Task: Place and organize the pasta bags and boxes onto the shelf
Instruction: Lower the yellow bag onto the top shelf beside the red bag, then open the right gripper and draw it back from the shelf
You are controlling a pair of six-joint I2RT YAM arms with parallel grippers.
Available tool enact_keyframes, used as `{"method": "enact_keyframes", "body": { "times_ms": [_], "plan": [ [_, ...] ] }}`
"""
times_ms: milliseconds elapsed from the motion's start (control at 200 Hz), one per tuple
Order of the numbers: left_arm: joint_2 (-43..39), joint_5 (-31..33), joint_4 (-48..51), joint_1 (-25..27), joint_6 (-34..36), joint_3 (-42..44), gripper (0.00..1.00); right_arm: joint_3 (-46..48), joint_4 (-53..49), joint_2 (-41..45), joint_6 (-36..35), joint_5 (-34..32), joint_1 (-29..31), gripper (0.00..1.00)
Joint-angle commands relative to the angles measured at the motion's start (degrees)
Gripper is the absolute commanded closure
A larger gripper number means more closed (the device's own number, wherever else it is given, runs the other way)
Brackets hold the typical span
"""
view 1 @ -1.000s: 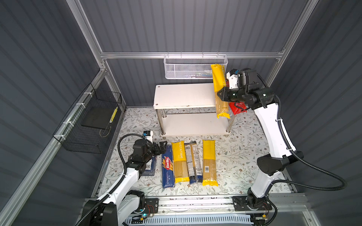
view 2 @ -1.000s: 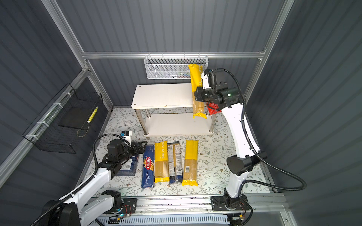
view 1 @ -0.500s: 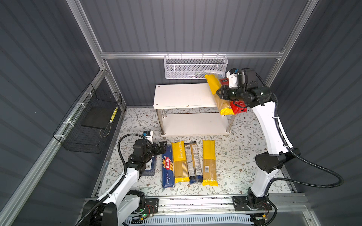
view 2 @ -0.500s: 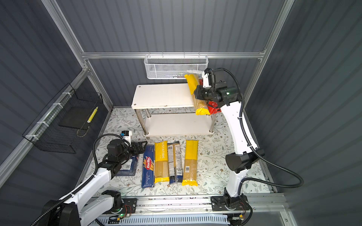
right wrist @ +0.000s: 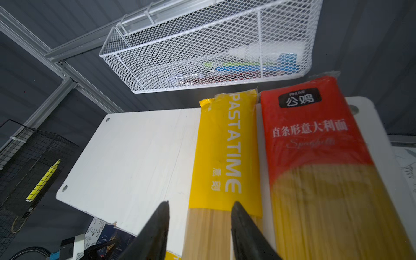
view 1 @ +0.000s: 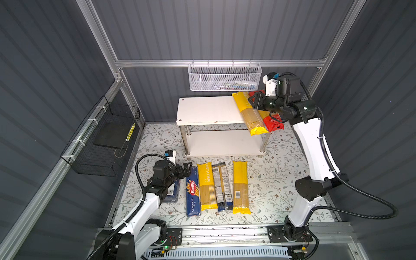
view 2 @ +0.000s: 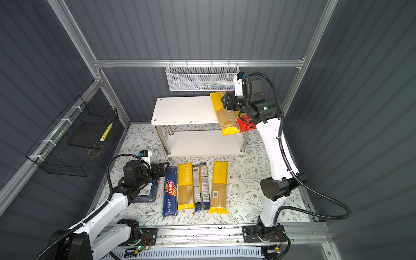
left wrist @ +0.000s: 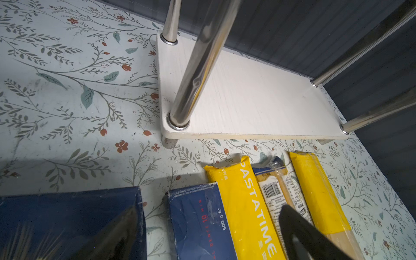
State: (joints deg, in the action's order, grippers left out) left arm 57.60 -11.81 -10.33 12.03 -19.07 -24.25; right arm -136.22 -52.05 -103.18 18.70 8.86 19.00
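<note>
Yellow "PASTATIME" bag (right wrist: 225, 146) on shelf (right wrist: 135, 157) beside red bag (right wrist: 315, 139); R gripper (right wrist: 200, 203) spread over it, L gripper (left wrist: 209, 207) spread.

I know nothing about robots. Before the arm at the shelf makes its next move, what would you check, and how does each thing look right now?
1. Yellow bag lies on the top board beside the red bag: ok.
2. Right gripper jaws parted over it: ok.
3. Fingers clear of the bag: cannot tell.
4. Both bags fully on the board: not ok, their front ends overhang.
5. Bare board beside the yellow bag for more packs: ok.
6. Left gripper open, holding nothing: ok.
</note>
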Motion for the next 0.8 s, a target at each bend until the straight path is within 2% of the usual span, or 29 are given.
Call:
{"method": "enact_keyframes", "body": {
  "times_ms": [0,105,255,445,600,795],
  "plan": [
    [0.2,-0.5,-0.2,0.4,0.8,0.4,0.01,3.8,-1.6,7.3,-1.9,-0.5,1.1,0.48],
    [-0.2,-0.4,-0.1,0.4,0.9,0.5,0.01,12.3,-1.4,14.5,-2.6,-1.1,2.2,0.44],
    [-0.1,-0.4,-0.2,0.3,0.8,0.5,0.01,26.1,1.1,25.5,-3.0,1.5,4.4,0.41],
    [0.5,-0.7,-0.3,0.3,0.7,0.3,0.01,37.4,0.8,34.1,-2.8,0.4,8.3,0.37],
    [0.5,-0.7,-0.4,0.4,0.7,0.4,0.01,41.7,0.6,35.2,-3.3,-0.1,9.5,0.36],
    [0.0,-0.4,0.0,0.4,1.0,0.3,0.01,42.4,2.7,32.8,-3.3,-0.7,10.6,0.34]
  ]
}}
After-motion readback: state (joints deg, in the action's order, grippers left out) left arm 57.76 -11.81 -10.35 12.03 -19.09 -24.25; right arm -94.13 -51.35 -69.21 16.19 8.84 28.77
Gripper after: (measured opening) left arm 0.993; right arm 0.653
